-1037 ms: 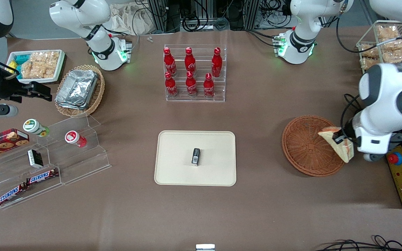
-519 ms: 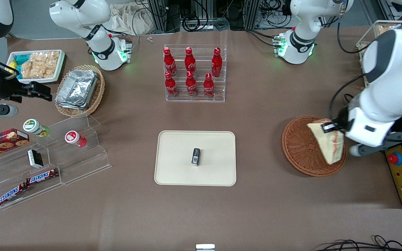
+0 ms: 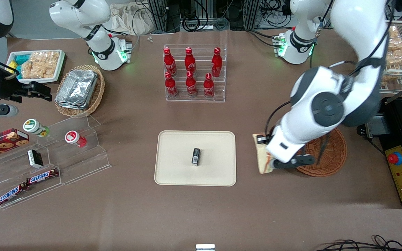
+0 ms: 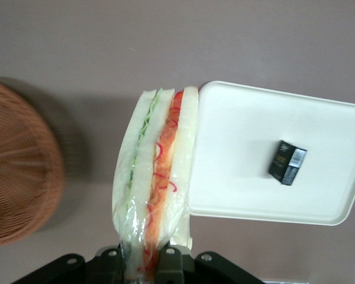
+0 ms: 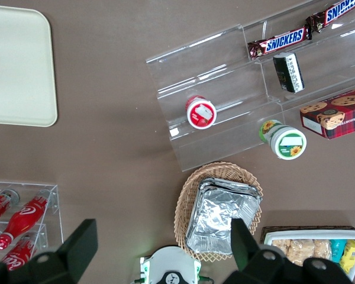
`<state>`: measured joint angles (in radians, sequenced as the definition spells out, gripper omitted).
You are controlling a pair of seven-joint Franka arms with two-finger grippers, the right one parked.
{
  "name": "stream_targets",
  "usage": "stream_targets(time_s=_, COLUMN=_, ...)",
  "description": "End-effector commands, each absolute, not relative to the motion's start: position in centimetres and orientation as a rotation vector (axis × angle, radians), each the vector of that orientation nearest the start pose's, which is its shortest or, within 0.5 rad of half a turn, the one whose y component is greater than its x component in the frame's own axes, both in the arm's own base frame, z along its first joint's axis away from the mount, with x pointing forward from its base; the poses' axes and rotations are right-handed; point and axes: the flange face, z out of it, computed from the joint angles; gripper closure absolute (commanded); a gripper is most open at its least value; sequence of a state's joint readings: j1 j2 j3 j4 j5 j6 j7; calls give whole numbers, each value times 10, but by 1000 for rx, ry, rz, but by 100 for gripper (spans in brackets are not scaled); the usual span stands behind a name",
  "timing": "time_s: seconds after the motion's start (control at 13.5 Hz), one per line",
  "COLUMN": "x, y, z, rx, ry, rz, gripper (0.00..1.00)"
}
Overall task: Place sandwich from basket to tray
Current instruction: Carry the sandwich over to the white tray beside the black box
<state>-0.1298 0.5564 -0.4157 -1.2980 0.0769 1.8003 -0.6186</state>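
Note:
My left gripper (image 3: pixel 266 155) is shut on the sandwich (image 3: pixel 262 156), a wrapped wedge of pale bread with red-orange and green filling, and holds it above the table between the basket and the tray. In the left wrist view the sandwich (image 4: pixel 154 183) hangs from the gripper (image 4: pixel 143 263), its tip overlapping the tray's edge. The round reddish-brown wicker basket (image 3: pixel 332 157) is partly hidden by the arm and shows empty in the left wrist view (image 4: pixel 18 177). The cream-beige tray (image 3: pixel 176 157) holds a small black box (image 3: pixel 195 156), also seen in the left wrist view (image 4: pixel 287 163).
A clear rack of red bottles (image 3: pixel 194 75) stands farther from the front camera than the tray. An oval wicker basket with foil containers (image 3: pixel 79 90) and clear stepped shelves with snacks (image 3: pixel 44 164) lie toward the parked arm's end. A control box with a red button (image 3: pixel 401 174) sits beside the basket.
My left gripper has lifted the sandwich out of the basket and carried it sideways toward the tray; it now hangs between basket and tray.

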Motion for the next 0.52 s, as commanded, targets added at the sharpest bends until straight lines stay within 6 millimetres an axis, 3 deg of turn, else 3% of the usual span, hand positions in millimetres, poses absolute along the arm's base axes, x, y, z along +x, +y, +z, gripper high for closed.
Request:
stream_targets(time_s=0.0, x=645, y=-346, z=409, rx=-3291, ry=-170, rz=123, gripper=100)
stream_targets(time_s=0.22, x=638, y=-387, z=352, rx=-3291, ry=-109, rz=116, gripper=100)
stream_targets(time_s=0.44, x=632, y=-414, z=283, rx=-3243, ry=-116, rz=67, gripper=100)
